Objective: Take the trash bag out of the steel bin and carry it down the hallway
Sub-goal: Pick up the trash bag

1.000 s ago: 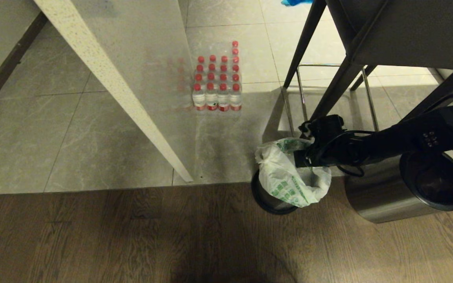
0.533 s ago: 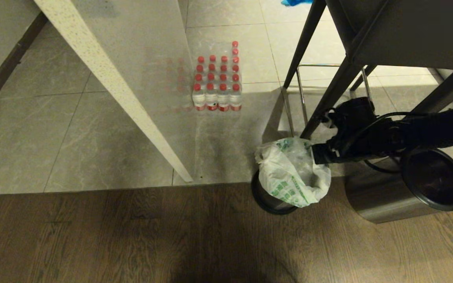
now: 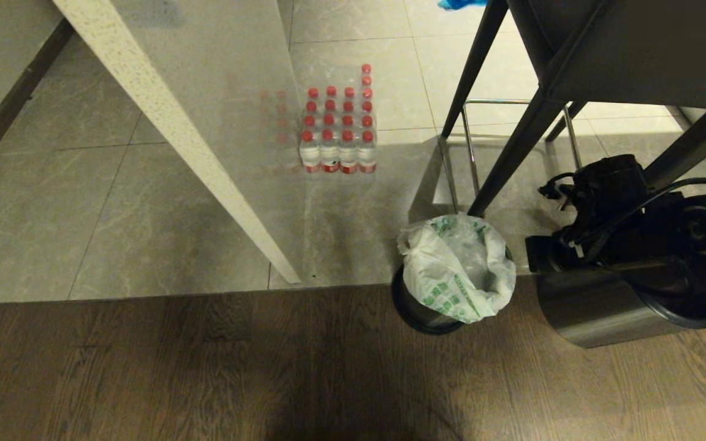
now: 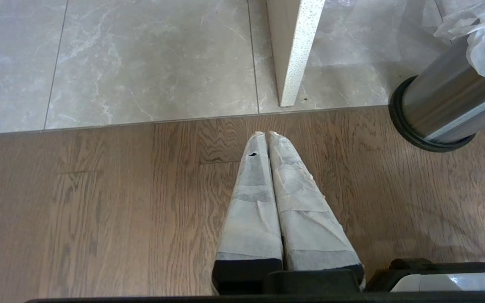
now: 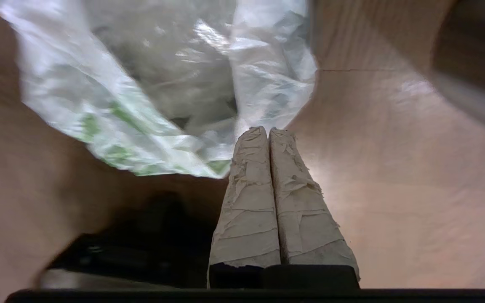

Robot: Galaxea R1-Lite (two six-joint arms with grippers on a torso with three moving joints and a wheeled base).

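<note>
Crinkly green-printed translucent trash bag lining steel bin; right gripper fingers together, empty.

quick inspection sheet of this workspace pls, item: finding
surface: wood floor near the robot, grey tile floor beyond.
job's things: trash bag sits in the steel bin, draped over its rim, not lifted.
clutter: second steel bin beside the first; pack of red-capped bottles on the tile.
grippers: right claw shut, holding nothing, beside the bag above the second bin; left claw shut, over the wood floor.
cables: black cable looped along the right arm.
surroundings: speckled white panel; dark furniture legs; wall baseboard.
</note>
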